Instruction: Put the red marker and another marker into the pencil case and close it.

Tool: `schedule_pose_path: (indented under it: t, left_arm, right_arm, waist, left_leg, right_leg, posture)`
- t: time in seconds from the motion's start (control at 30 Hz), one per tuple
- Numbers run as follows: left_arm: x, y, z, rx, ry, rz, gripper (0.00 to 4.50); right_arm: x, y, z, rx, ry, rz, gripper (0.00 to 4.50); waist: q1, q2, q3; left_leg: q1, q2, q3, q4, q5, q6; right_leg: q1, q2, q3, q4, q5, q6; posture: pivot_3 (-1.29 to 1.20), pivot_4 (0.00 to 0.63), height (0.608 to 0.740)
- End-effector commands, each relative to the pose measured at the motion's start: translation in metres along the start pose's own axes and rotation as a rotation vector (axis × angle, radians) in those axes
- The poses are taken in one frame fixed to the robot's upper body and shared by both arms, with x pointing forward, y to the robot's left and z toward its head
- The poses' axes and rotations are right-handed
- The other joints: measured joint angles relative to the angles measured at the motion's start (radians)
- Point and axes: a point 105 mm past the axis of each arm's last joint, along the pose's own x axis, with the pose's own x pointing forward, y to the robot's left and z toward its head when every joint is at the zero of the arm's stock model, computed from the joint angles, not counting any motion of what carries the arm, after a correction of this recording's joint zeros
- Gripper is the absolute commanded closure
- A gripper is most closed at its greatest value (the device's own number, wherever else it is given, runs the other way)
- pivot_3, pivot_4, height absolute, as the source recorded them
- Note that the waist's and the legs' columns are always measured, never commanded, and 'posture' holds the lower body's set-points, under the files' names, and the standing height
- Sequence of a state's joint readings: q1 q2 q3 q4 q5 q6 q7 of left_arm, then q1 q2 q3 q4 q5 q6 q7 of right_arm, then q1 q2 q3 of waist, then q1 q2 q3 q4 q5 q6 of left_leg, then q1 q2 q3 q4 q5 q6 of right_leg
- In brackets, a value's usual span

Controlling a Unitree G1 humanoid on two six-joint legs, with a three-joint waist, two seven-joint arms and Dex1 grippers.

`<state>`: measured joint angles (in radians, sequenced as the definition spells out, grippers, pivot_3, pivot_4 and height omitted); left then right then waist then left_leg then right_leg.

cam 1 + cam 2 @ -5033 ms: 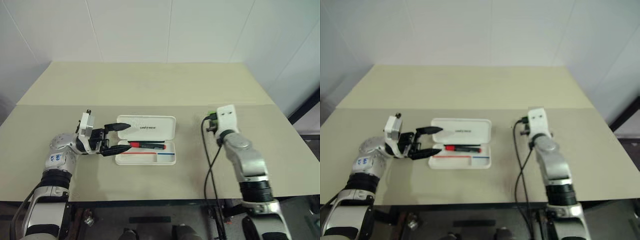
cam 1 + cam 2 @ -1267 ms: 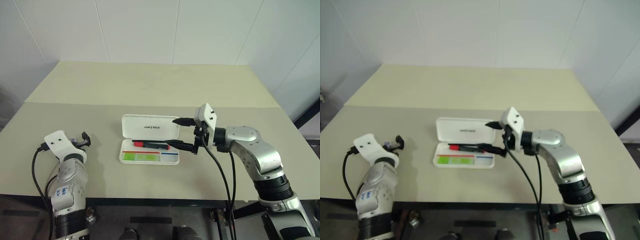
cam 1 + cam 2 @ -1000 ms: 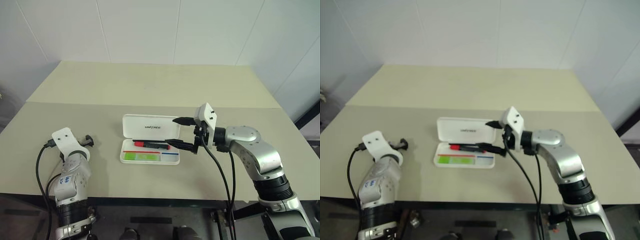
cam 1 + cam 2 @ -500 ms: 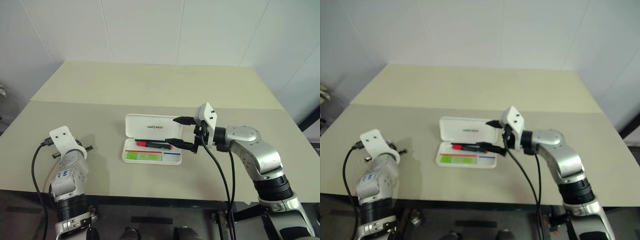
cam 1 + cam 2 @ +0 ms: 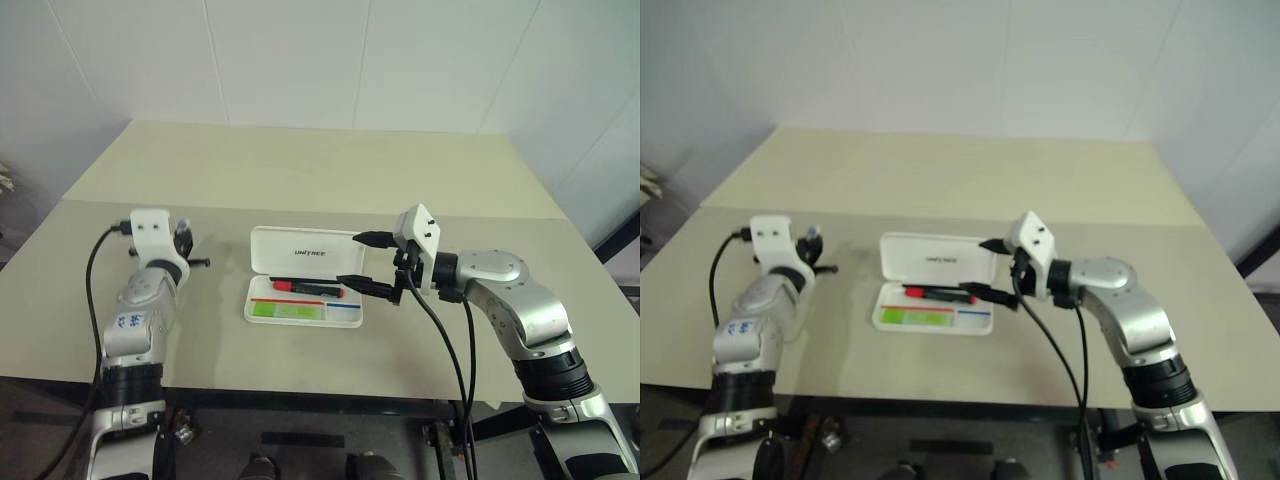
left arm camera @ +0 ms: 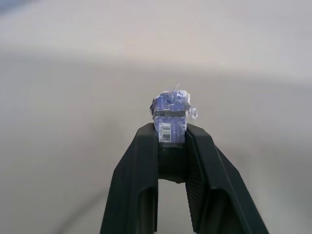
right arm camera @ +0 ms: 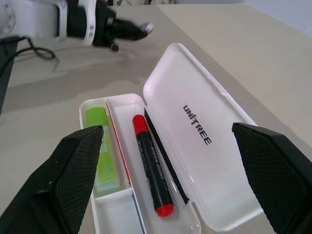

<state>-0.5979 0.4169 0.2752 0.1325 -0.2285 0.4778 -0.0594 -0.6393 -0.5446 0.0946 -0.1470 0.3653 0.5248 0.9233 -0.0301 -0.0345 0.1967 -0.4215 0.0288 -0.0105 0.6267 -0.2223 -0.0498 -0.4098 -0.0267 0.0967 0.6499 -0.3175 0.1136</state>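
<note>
Beige table, white walls, open pencil case.

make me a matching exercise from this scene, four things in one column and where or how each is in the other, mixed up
Things:
1. red marker
2. green highlighter
3. left gripper
4. right gripper

States:
A. open, at the case's right end
B. shut on a small blue-wrapped item
C. in the case's front compartment
D. in the case's rear compartment, next to the open lid

Pairs: 1-D, 2-C, 3-B, 4-A
</note>
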Motion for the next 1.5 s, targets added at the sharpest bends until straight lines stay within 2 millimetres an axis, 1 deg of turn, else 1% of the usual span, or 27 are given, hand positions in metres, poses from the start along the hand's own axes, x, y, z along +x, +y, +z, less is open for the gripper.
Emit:
schedule_pose_path:
  t: [0.03,0.13,0.2,0.3,0.4,0.5,0.53,0.6,0.67,0.73,0.83,0.9,1.0,1.17,1.5]
  left_arm:
    - [-0.001,-0.032,0.045,0.029,-0.159,-0.27,4.09]
    - [-0.008,-0.06,0.069,0.073,-0.222,-0.504,4.09]
    - [-0.014,-0.078,0.077,0.119,-0.232,-0.651,4.09]
    - [-0.031,-0.108,0.087,0.197,-0.261,-0.921,4.09]
    - [-0.043,-0.135,0.081,0.291,-0.196,-1.124,4.09]
    - [-0.053,-0.156,0.074,0.309,-0.154,-1.261,4.09]
    - [-0.058,-0.164,0.069,0.328,-0.132,-1.318,4.09]
    - [-0.069,-0.179,0.052,0.427,-0.071,-1.437,4.09]
    - [-0.078,-0.191,0.037,0.438,-0.022,-1.524,4.09]
    - [-0.079,-0.199,0.025,0.438,0.005,-1.543,4.09]
    - [-0.077,-0.208,-0.006,0.48,0.138,-1.549,4.09]
    - [-0.077,-0.214,-0.017,0.518,0.152,-1.557,4.09]
    - [-0.072,-0.217,-0.026,0.55,0.177,-1.541,4.09]
    - [-0.062,-0.215,-0.027,0.591,0.19,-1.501,4.09]
    - [-0.059,-0.212,-0.028,0.612,0.192,-1.499,4.09]
  right_arm:
    - [-0.015,-0.002,0.015,-0.049,-0.053,-0.033,0.0]
    - [-0.024,0.004,0.016,-0.05,-0.066,-0.02,0.0]
    - [-0.029,0.008,0.017,-0.053,-0.082,-0.011,0.0]
    - [-0.036,0.007,0.014,-0.058,-0.079,-0.035,0.0]
    - [-0.042,0.005,0.012,-0.061,-0.069,-0.071,0.0]
    - [-0.049,0.004,0.011,-0.062,-0.058,-0.092,0.0]
    - [-0.053,0.005,0.01,-0.063,-0.048,-0.096,0.0]
    - [-0.06,0.005,0.006,-0.066,-0.025,-0.118,0.0]
    - [-0.067,0.003,0.003,-0.067,-0.004,-0.154,0.0]
    - [-0.071,0.003,0.001,-0.065,0.007,-0.182,0.0]
    - [-0.077,0.004,0.001,-0.061,0.012,-0.218,0.0]
    - [-0.079,0.006,0.0,-0.056,0.018,-0.237,0.0]
    - [-0.082,0.009,-0.002,-0.052,0.028,-0.258,0.0]
    - [-0.088,0.011,-0.002,-0.049,0.039,-0.296,0.0]
    - [-0.09,0.01,-0.003,-0.047,0.048,-0.322,0.0]
  waist:
    - [0.001,0.0,0.0]
    - [0.002,0.0,0.0]
    - [0.001,0.0,0.0]
    - [0.002,0.0,0.0]
    - [0.0,0.0,0.0]
    - [0.0,0.0,0.0]
    - [0.001,0.0,0.0]
    - [0.001,0.0,0.0]
    - [0.002,0.0,0.0]
    - [0.001,0.0,0.0]
    - [-0.001,0.0,0.0]
    - [-0.001,0.0,0.0]
    - [0.0,0.0,0.0]
    - [0.0,0.0,0.0]
    - [0.001,0.0,0.0]
  left_leg:
    - [0.0,0.0,0.0,-0.002,0.0,0.0]
    - [-0.001,0.001,0.0,-0.007,0.0,0.0]
    - [-0.001,0.001,0.0,-0.009,0.0,0.0]
    - [-0.001,0.001,0.001,-0.01,0.0,0.0]
    - [0.0,0.0,0.003,-0.009,0.0,0.0]
    - [0.0,0.001,0.003,-0.009,0.0,0.001]
    - [0.0,0.001,0.003,-0.009,0.001,0.001]
    - [0.0,0.001,0.003,-0.009,0.001,0.001]
    - [0.0,0.0,0.003,-0.009,0.001,0.001]
    - [0.0,0.0,0.003,-0.008,0.0,0.001]
    - [0.0,0.001,0.003,-0.007,0.0,0.002]
    - [0.001,0.001,0.004,-0.006,0.0,0.002]
    - [0.0,0.001,0.003,-0.004,0.001,0.002]
    - [0.0,0.001,0.004,-0.001,0.0,0.003]
    - [0.0,0.001,0.004,0.001,0.0,0.003]
  right_leg:
    - [0.0,0.0,0.0,-0.001,0.0,0.0]
    - [-0.002,0.0,0.0,-0.004,0.0,0.0]
    - [-0.002,0.001,0.0,-0.006,0.0,0.0]
    - [-0.002,0.001,0.0,-0.007,0.0,0.0]
    - [-0.002,0.001,0.001,-0.007,0.0,0.0]
    - [-0.002,0.001,0.002,-0.006,0.0,0.0]
    - [-0.002,0.002,0.002,-0.005,0.0,0.0]
    - [-0.002,0.002,0.002,-0.006,0.0,0.0]
    - [-0.002,0.002,0.002,-0.006,-0.001,0.0]
    - [-0.002,0.002,0.003,-0.006,-0.001,0.0]
    - [-0.002,0.002,0.004,-0.004,-0.001,0.0]
    - [-0.002,0.003,0.004,-0.003,-0.001,0.0]
    - [-0.002,0.003,0.005,-0.002,0.0,0.001]
    - [-0.001,0.003,0.006,-0.002,0.0,0.002]
    - [-0.001,0.003,0.006,-0.001,0.001,0.002]
  posture:
    - [0.0,0.15,0.74]
    - [0.0,0.15,0.74]
    - [0.0,0.15,0.74]
    - [0.0,0.15,0.74]
    - [0.0,0.15,0.74]
    - [0.0,0.15,0.74]
    - [0.0,0.15,0.74]
    - [0.0,0.15,0.74]
    - [0.0,0.15,0.74]
    - [0.0,0.15,0.74]
    - [0.0,0.15,0.74]
    - [0.0,0.15,0.74]
    - [0.0,0.15,0.74]
    - [0.0,0.15,0.74]
    - [0.0,0.15,0.74]
